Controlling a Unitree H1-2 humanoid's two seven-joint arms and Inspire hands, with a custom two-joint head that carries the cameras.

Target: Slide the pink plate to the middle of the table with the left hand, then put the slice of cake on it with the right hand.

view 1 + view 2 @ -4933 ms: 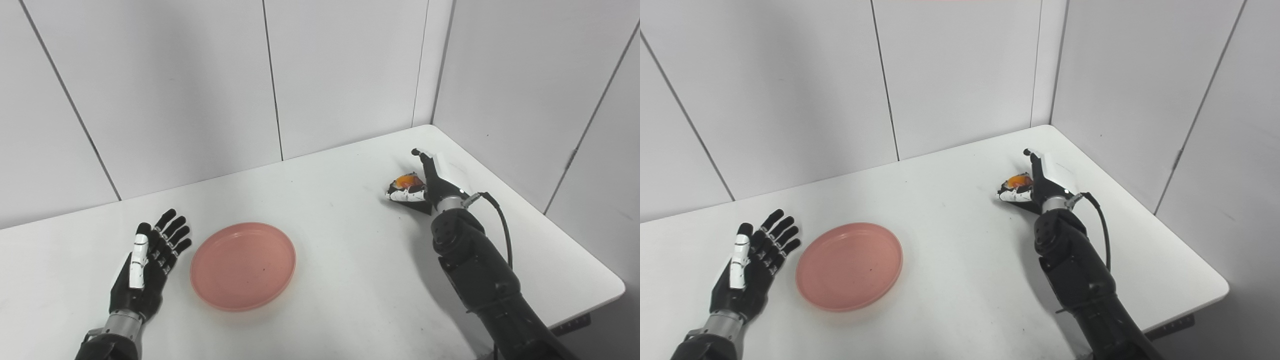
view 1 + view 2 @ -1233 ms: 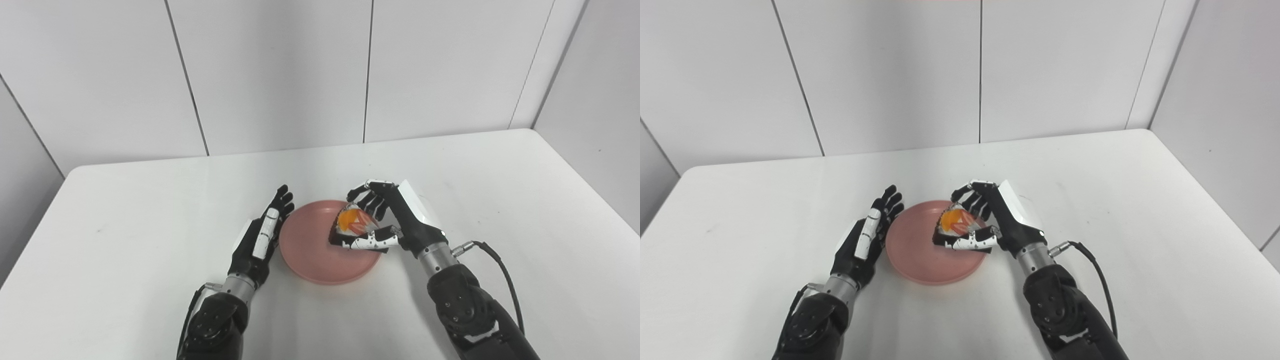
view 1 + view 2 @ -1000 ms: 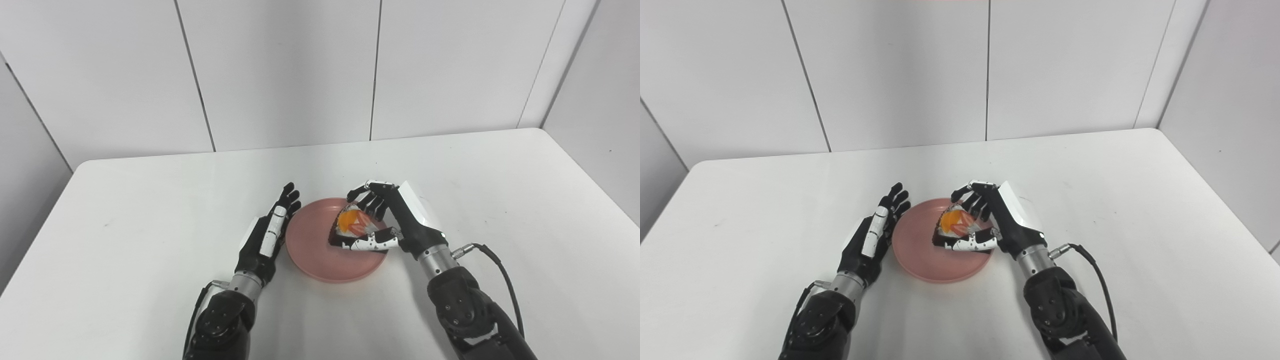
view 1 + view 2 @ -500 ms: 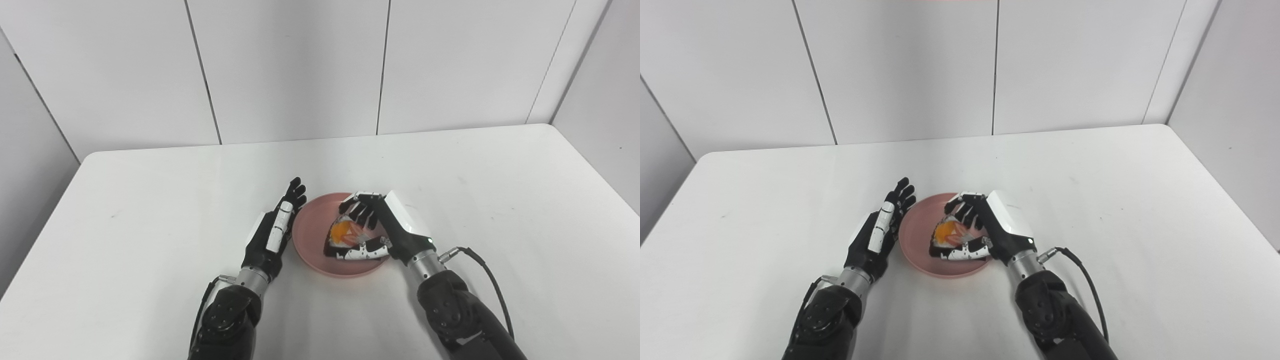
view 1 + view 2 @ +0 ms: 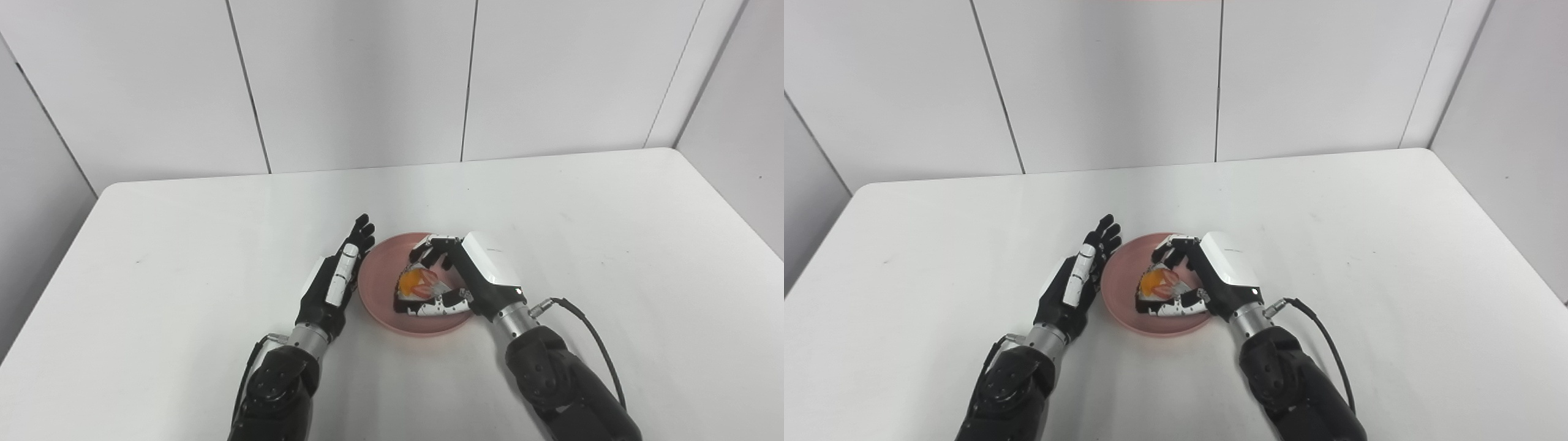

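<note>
Cake slice (image 5: pixel 417 288) down over the pink plate (image 5: pixel 380 300) mid-counter (image 5: pixel 184 245), wrapped by right hand (image 5: pixel 468 278), thumb under, fingers curled over top. Left hand (image 5: pixel 334 285) flat and spread, holding nothing, right beside the plate's left rim.

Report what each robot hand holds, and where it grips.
Right robot hand grips the cake slice by its sides, over the pink plate. Left robot hand holds nothing.
</note>
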